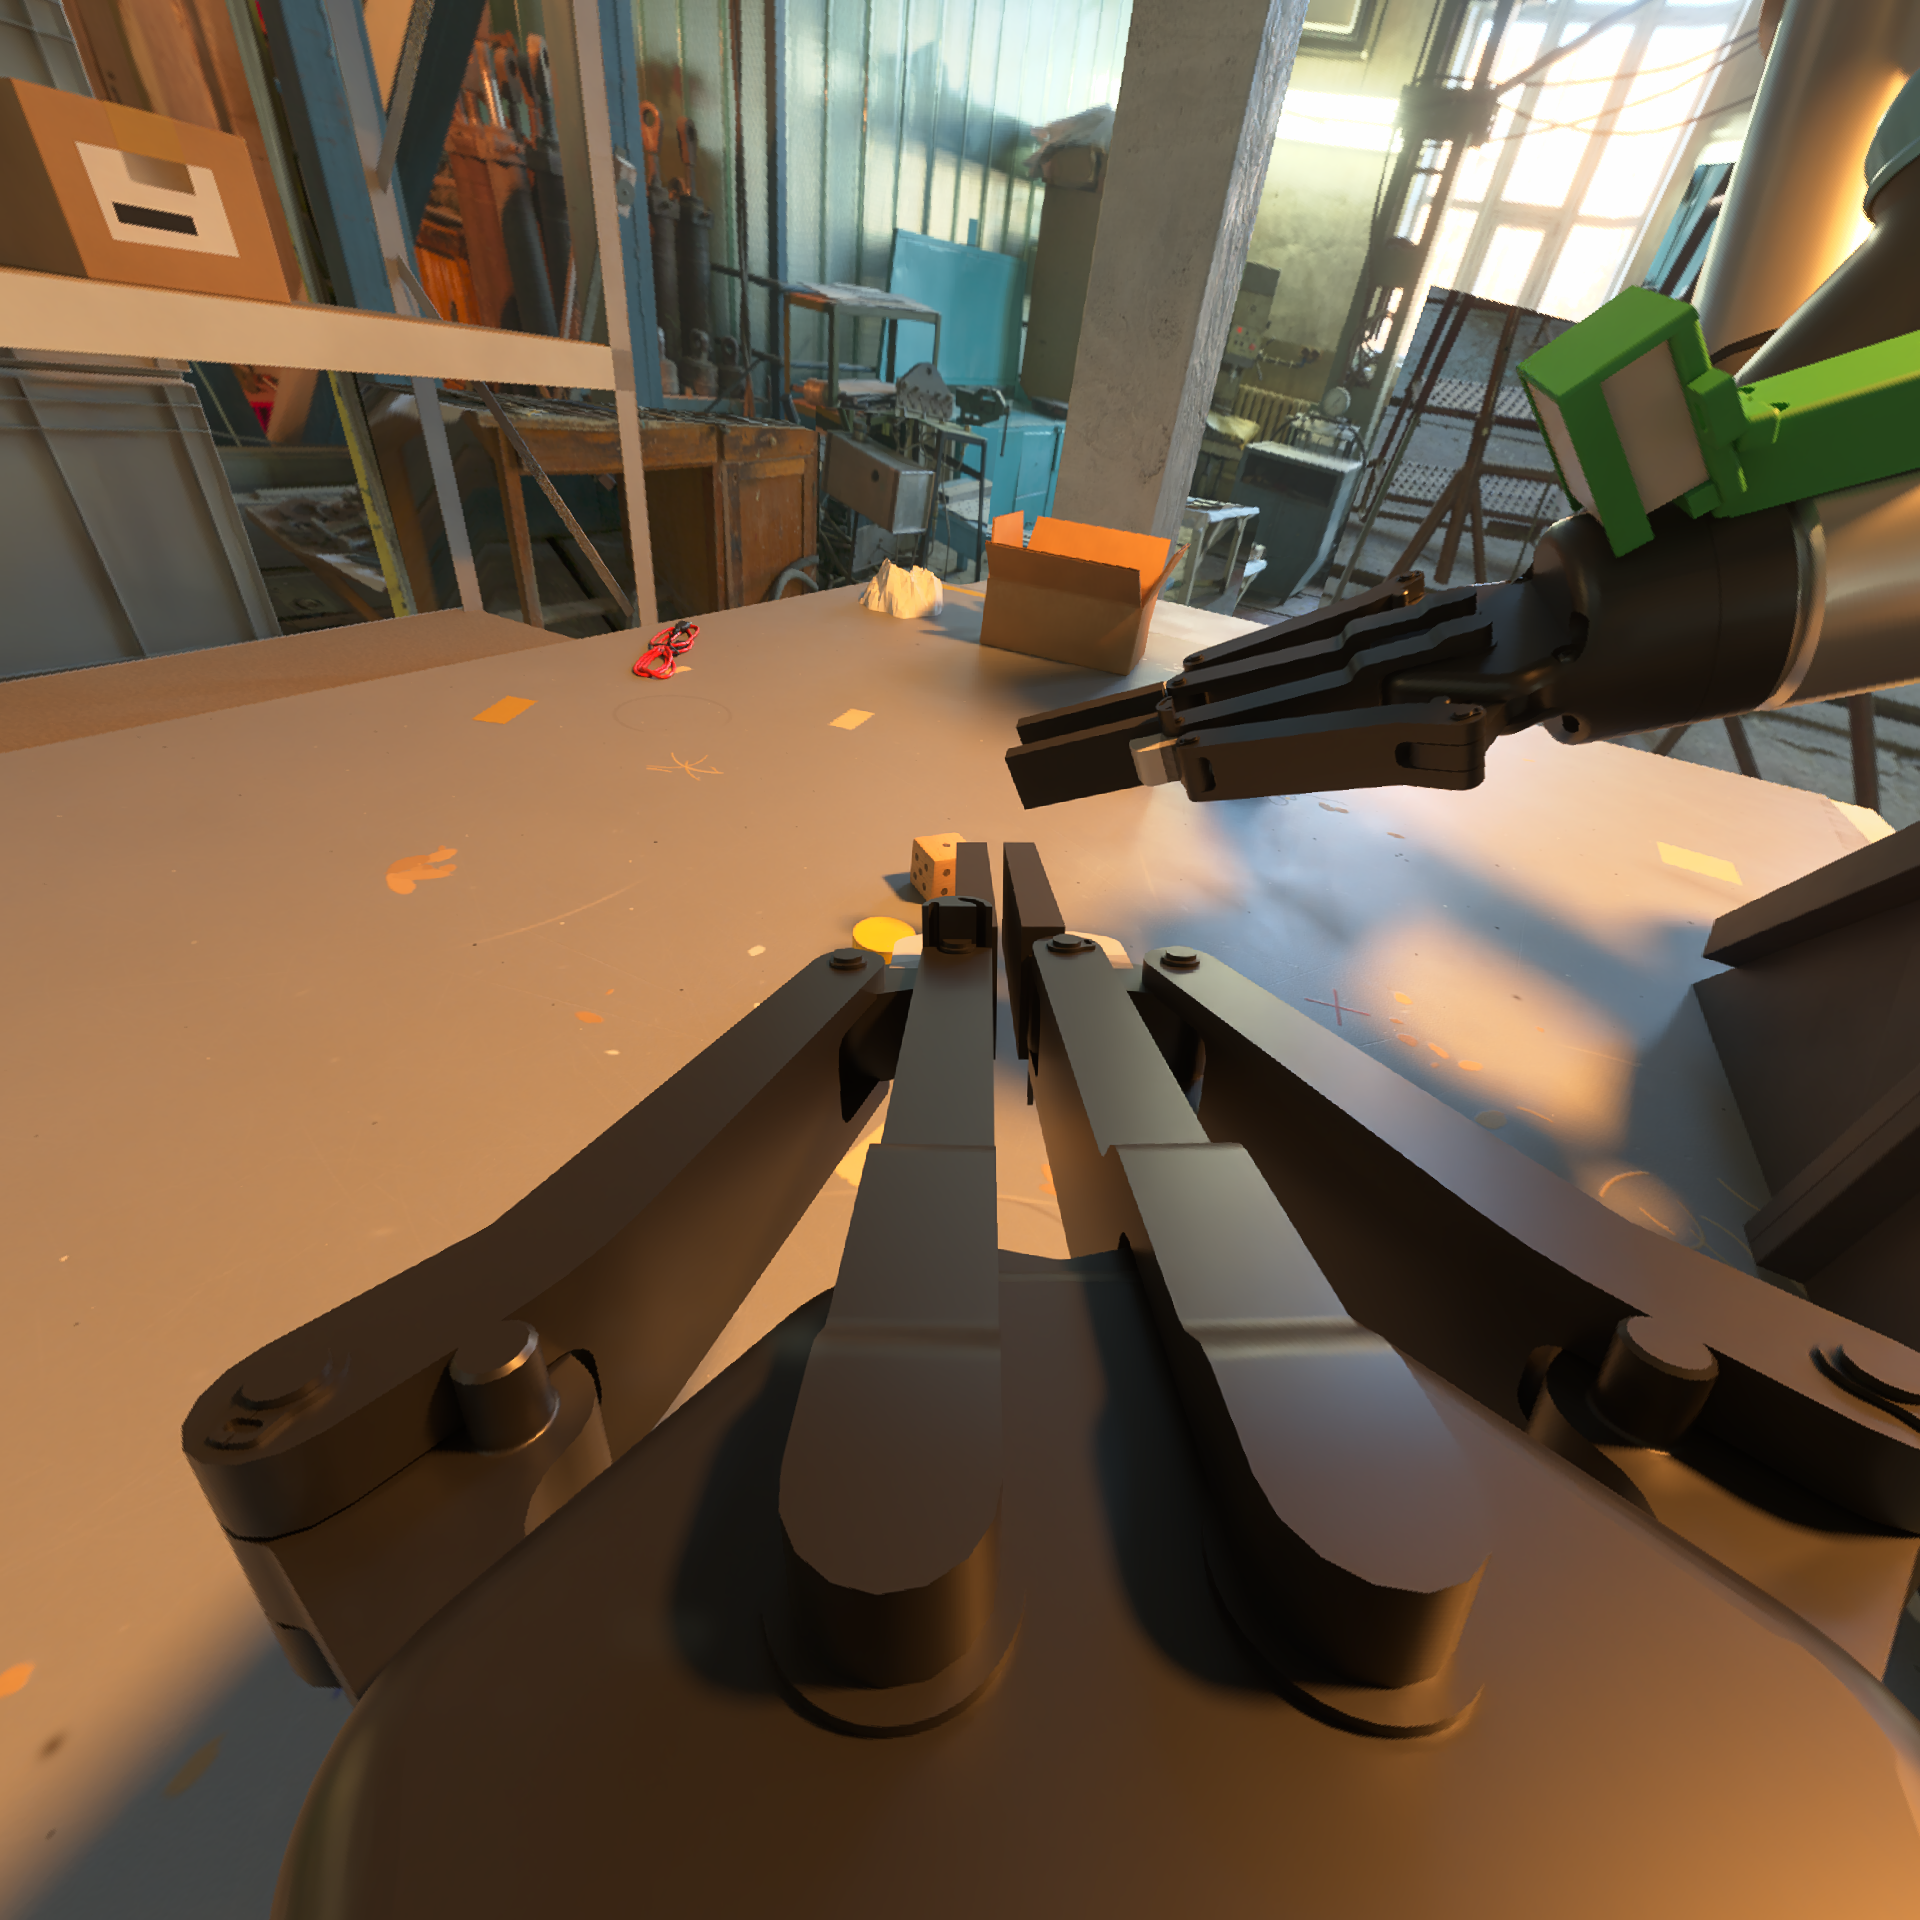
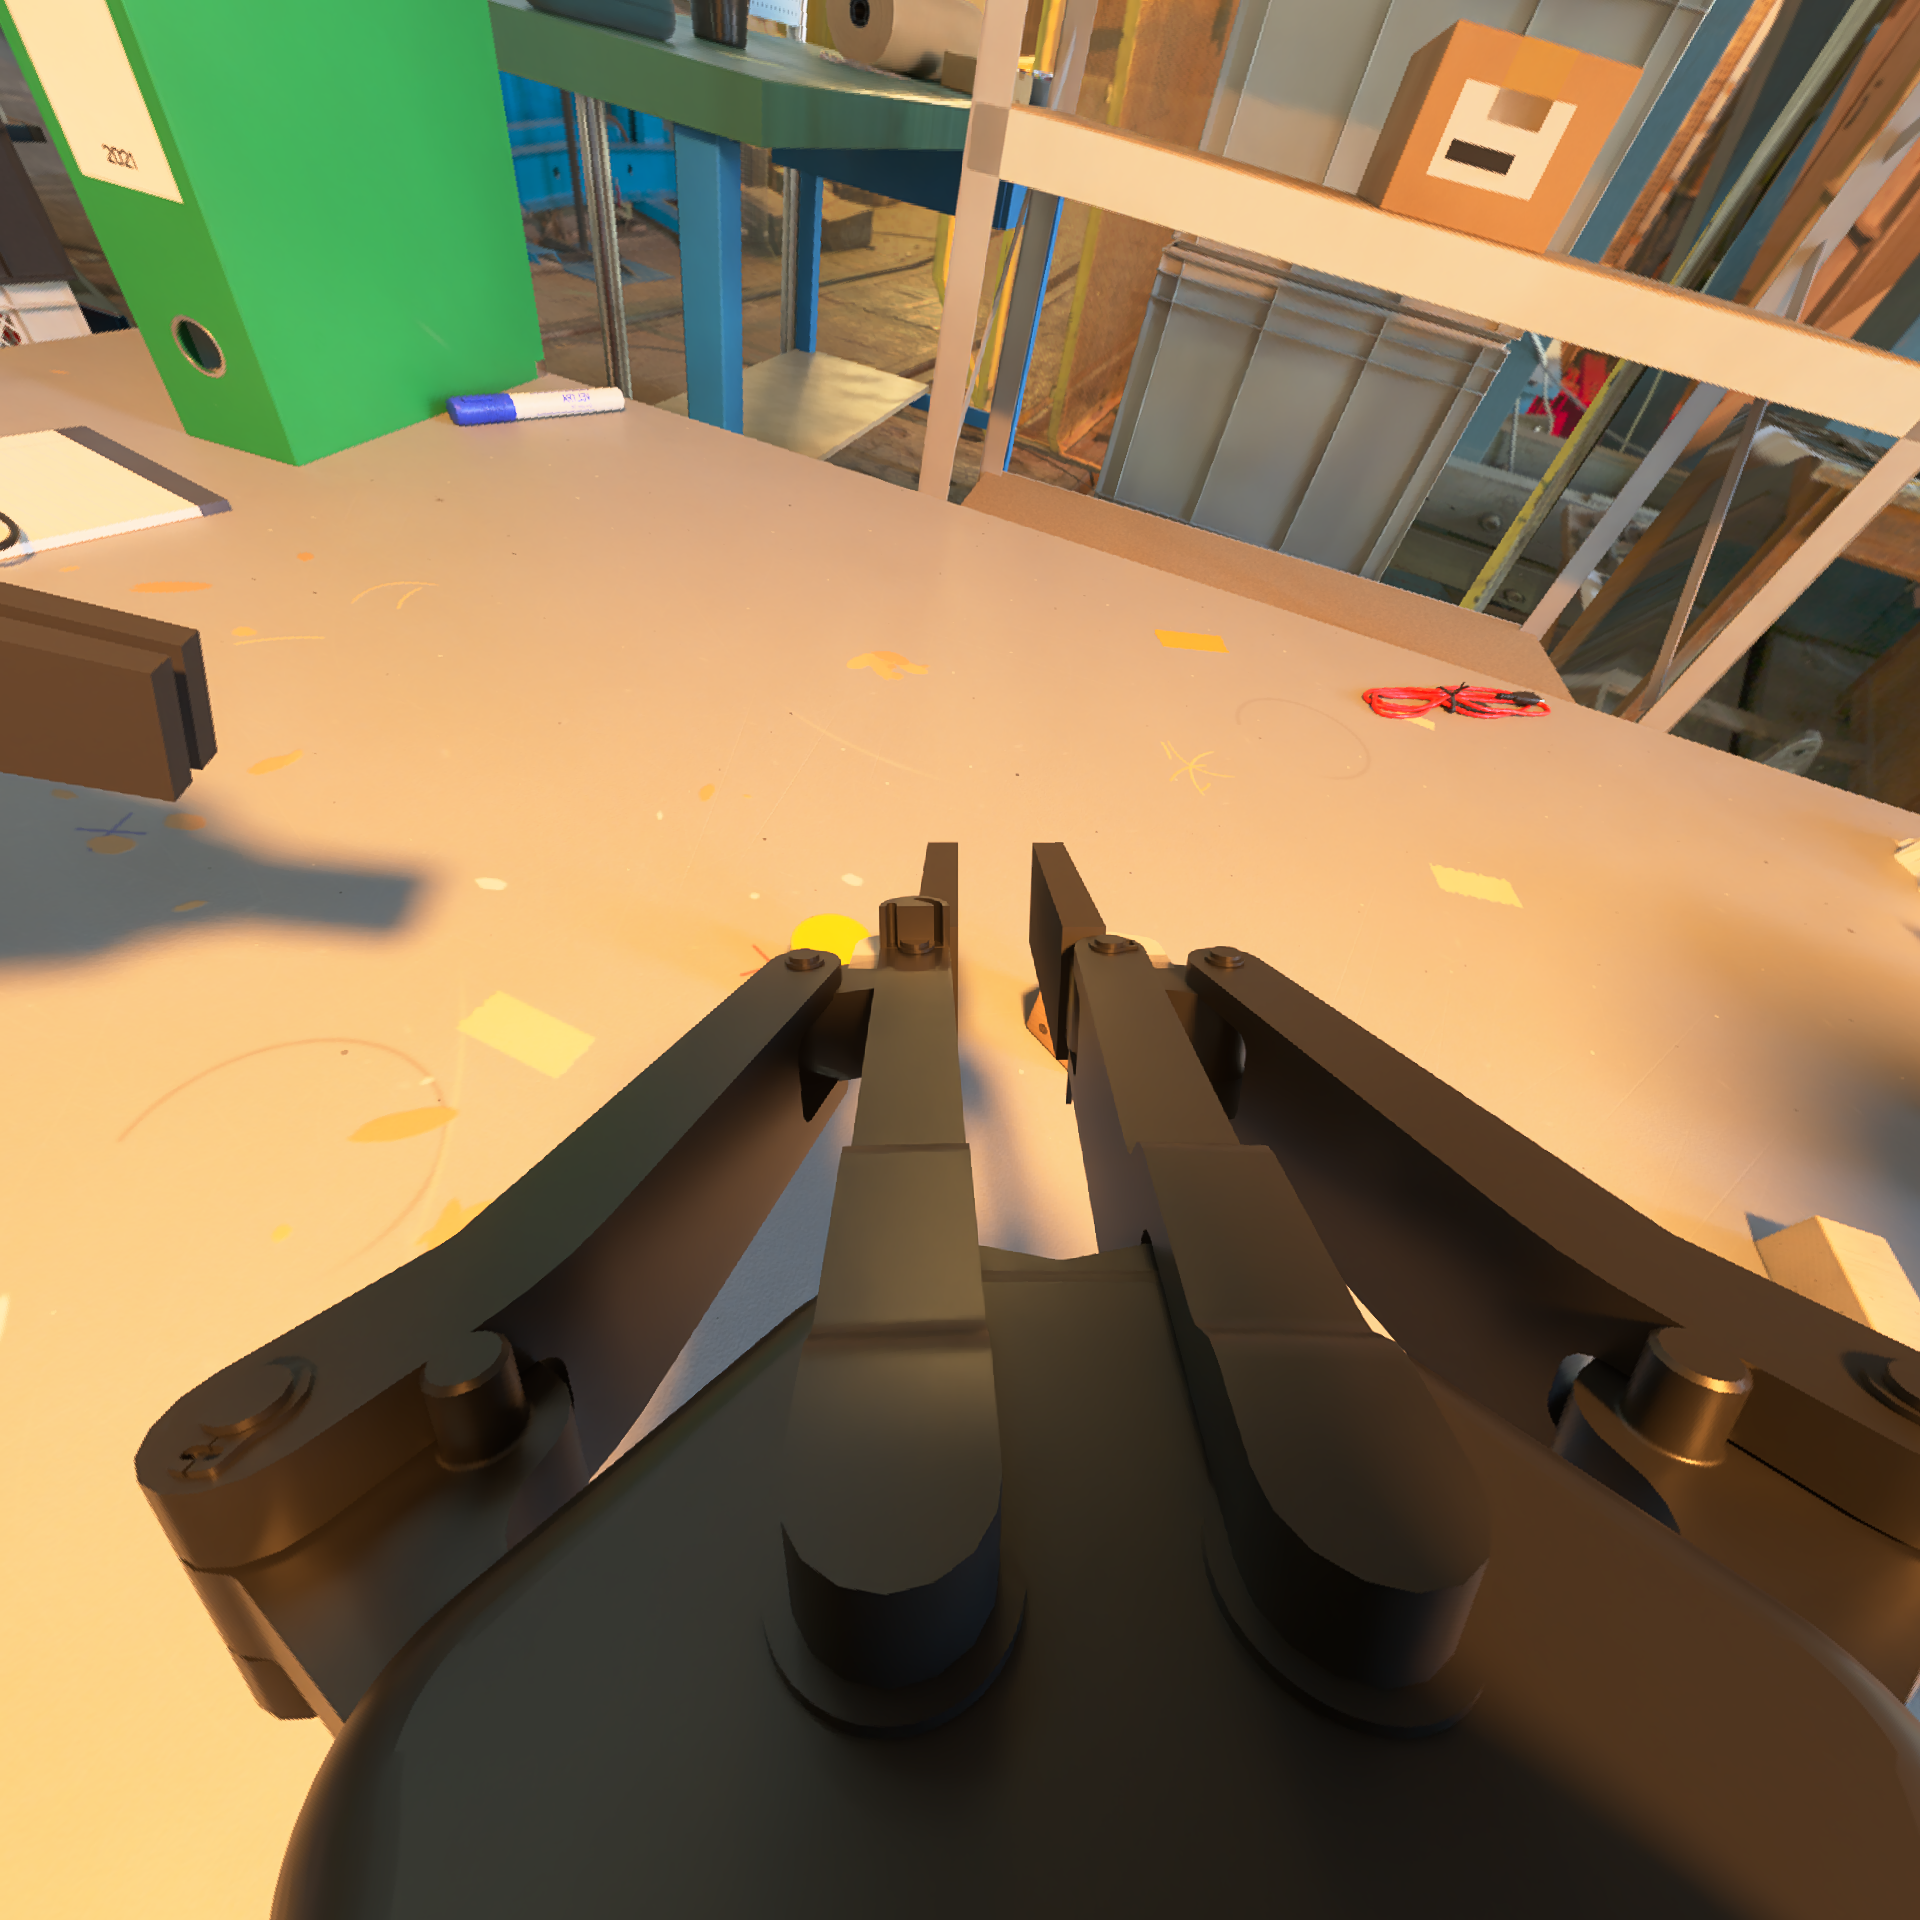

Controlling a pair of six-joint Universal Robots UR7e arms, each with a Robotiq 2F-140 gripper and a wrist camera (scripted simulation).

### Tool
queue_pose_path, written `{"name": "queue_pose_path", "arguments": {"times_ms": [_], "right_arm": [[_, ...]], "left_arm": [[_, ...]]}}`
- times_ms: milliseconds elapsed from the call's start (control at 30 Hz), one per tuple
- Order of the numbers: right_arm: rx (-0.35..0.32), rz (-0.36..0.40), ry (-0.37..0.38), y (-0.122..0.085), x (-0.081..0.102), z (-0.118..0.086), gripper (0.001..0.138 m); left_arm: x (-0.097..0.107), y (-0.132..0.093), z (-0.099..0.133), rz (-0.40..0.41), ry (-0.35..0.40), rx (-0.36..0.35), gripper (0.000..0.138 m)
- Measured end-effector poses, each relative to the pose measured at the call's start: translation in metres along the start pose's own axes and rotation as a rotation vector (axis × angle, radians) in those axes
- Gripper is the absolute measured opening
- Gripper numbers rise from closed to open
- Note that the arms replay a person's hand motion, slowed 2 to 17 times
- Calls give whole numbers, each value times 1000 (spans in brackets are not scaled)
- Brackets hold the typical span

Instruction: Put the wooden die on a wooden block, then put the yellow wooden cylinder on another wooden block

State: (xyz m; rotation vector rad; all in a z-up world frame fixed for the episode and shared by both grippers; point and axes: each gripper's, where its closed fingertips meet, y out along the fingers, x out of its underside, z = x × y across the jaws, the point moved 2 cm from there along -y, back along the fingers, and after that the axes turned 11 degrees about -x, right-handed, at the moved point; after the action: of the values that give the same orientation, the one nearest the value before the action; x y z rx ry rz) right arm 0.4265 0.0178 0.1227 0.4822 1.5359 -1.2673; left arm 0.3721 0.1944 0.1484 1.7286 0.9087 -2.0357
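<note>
The wooden die (image 1: 934, 865) lies on the table (image 1: 312, 987), just left of my left gripper's (image 1: 992, 883) tips. The flat yellow cylinder (image 1: 881, 933) lies a little nearer, also to the left. The left gripper is shut and empty, above the table. My right gripper (image 1: 1070, 764) hovers slightly open and empty above and to the right of the die. In the right wrist view the right gripper (image 2: 995, 878) has its fingers almost together; the yellow cylinder (image 2: 826, 938) lies left of them. A pale wooden block (image 2: 1839, 1273) lies at the lower right.
An open cardboard box (image 1: 1070, 597), a white crumpled thing (image 1: 902, 592) and a red cable (image 1: 665, 649) lie at the far side. A green binder (image 2: 312, 208), a marker (image 2: 535, 405) and a notepad (image 2: 94, 488) stand near another edge. Shelves border the table.
</note>
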Motion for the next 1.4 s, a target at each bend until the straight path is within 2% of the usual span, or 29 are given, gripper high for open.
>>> {"name": "queue_pose_path", "arguments": {"times_ms": [400, 767, 1100, 1400], "right_arm": [[5, 0, -6, -9, 5, 8, 19], [-12, 15, 2, -16, 10, 15, 27], [-38, 2, -49, -18, 18, 19, 47], [-7, -50, -84, -16, 30, 37, 63]], "left_arm": [[4, 3, 2, -19, -1, 13, 5], [7, 5, 3, -31, -3, 21, 6], [10, 6, 4, -45, 0, 23, 7], [11, 7, 6, -54, 14, 25, 8]]}}
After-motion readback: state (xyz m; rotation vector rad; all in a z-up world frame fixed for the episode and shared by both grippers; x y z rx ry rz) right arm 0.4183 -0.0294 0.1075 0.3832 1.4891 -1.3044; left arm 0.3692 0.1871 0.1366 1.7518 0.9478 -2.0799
